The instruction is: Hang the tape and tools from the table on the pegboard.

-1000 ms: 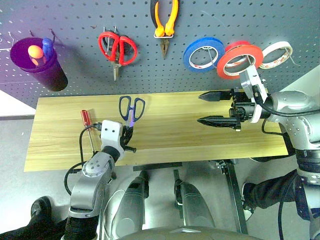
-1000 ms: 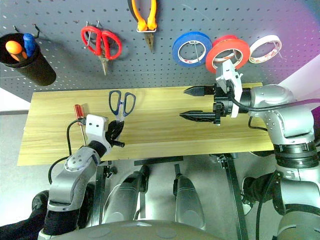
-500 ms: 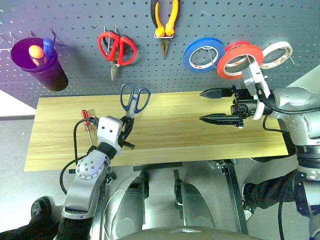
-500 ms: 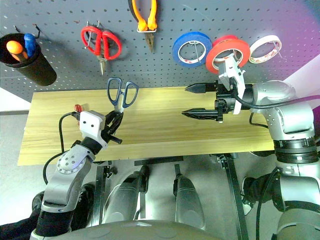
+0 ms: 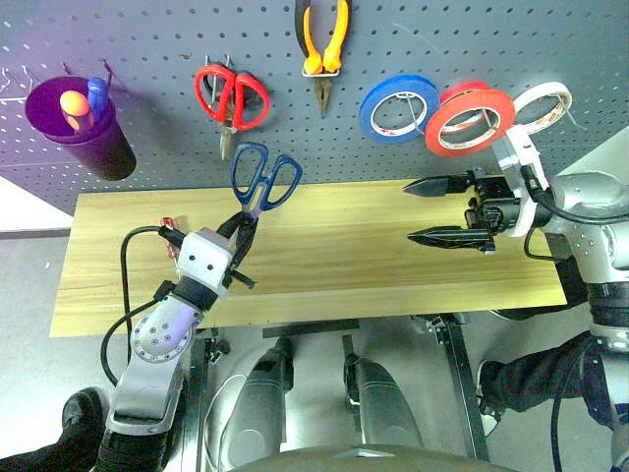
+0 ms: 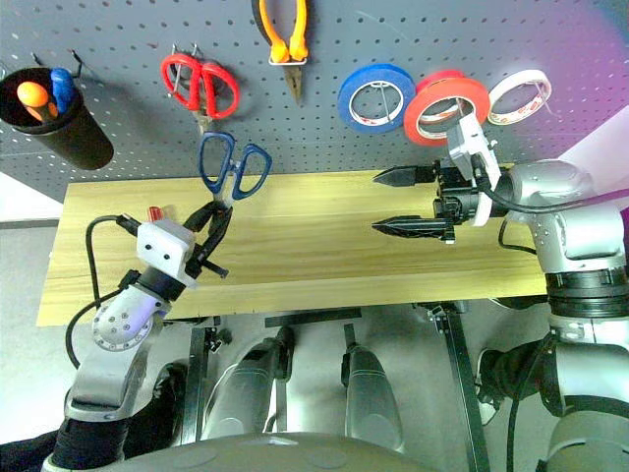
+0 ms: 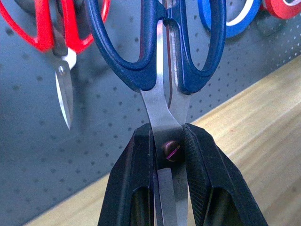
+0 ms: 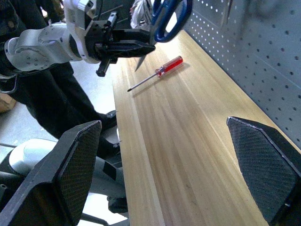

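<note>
Left eye view: two scissors (image 5: 262,181), four tape rolls (image 5: 469,120).

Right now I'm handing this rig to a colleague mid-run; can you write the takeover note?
Left gripper: shut on the dark blue-handled scissors at the blade pivot, lifted off the light wooden table, handles up toward the dark grey pegboard.
Right gripper: open, empty, over the table.
Done: orange-red tape roll and yellow-handled pliers hang on the pegboard.
Left: hook the scissors; then the small red-handled screwdriver, lying on the table.
</note>
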Controlling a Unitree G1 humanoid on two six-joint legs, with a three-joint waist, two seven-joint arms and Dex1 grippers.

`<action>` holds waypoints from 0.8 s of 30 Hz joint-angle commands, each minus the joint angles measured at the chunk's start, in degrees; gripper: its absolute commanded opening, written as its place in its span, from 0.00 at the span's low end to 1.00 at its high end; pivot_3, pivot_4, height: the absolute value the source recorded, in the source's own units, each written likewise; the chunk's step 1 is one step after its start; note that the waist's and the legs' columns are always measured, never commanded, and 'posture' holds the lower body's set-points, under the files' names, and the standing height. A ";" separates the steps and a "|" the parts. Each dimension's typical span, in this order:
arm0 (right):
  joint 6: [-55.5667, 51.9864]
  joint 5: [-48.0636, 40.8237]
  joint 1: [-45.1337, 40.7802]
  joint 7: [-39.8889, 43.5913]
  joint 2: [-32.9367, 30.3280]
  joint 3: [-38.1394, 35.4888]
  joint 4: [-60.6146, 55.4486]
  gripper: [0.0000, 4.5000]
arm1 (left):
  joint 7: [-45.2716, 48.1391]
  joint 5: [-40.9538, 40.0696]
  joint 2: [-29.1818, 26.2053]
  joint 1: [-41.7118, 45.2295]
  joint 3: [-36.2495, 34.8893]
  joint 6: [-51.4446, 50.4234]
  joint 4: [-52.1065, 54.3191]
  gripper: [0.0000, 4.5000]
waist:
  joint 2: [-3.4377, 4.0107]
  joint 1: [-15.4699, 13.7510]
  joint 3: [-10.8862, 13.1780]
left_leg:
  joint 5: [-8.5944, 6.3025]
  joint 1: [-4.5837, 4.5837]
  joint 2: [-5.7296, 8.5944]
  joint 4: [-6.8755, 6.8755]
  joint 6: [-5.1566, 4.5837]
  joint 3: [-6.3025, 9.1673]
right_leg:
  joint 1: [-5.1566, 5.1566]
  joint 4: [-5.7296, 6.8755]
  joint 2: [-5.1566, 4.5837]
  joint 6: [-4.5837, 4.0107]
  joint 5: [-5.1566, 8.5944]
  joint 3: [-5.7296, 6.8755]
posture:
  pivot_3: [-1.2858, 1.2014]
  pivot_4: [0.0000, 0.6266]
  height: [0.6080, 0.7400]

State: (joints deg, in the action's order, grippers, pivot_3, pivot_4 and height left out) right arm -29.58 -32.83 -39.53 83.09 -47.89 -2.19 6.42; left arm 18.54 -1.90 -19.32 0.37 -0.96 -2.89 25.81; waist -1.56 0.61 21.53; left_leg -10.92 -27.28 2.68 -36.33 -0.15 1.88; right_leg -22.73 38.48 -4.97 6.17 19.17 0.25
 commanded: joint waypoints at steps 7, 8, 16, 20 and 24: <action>-3.20 -5.40 -3.03 0.84 -0.17 -5.39 1.43 1.00 | -2.00 1.64 0.17 1.30 -0.99 1.17 5.97 0.14 | 0.02 -0.02 -0.15 | 0.00 0.00 -0.01 -0.42 0.01 -0.02 | -0.07 0.57 0.00 0.00 0.00 0.02 | 0.52 0.41 1.00; -3.88 -6.02 -3.22 0.93 -0.06 -5.76 1.62 1.00 | -2.03 1.37 0.18 1.44 -1.23 0.91 6.16 0.14 | 0.04 -0.02 -0.25 | 0.00 0.00 -0.01 -0.52 0.01 -0.01 | -0.06 0.65 0.01 0.00 0.00 0.02 | 0.52 0.40 1.00; -3.40 -6.29 -1.35 -1.71 2.27 -6.14 0.98 1.00 | -2.20 1.02 0.00 3.07 -2.02 -0.29 7.07 0.14 | 0.11 -0.03 -1.37 | -0.01 0.00 -0.01 -0.73 -0.01 -0.01 | -0.03 0.80 0.01 0.04 -0.03 0.01 | 0.52 0.40 1.00; 0.93 -2.42 -0.28 -3.76 3.03 -4.60 0.12 1.00 | -2.21 1.25 -0.29 2.83 -2.58 0.00 6.71 0.14 | 0.11 -0.01 -1.52 | -0.01 0.00 -0.01 -0.73 -0.01 -0.01 | -0.04 0.82 0.01 0.04 -0.03 0.02 | 0.51 0.40 1.00; 4.91 -1.16 0.43 -5.16 4.32 -5.57 0.83 1.00 | -2.21 0.94 -0.56 1.96 -3.84 -0.11 7.18 0.14 | 0.11 0.04 -1.53 | 0.00 0.00 -0.01 -0.74 -0.01 -0.02 | -0.05 0.84 0.01 0.04 -0.03 0.01 | 0.51 0.40 1.00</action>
State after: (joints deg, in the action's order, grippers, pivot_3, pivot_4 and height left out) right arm -26.70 -33.72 -39.33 77.66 -43.42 -5.96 8.67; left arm 16.62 -0.64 -19.59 2.96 -3.43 -3.60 29.90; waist -1.45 0.65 19.99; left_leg -10.92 -27.28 2.68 -37.07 -0.16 1.86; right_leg -22.78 39.32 -4.96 6.21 19.14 0.27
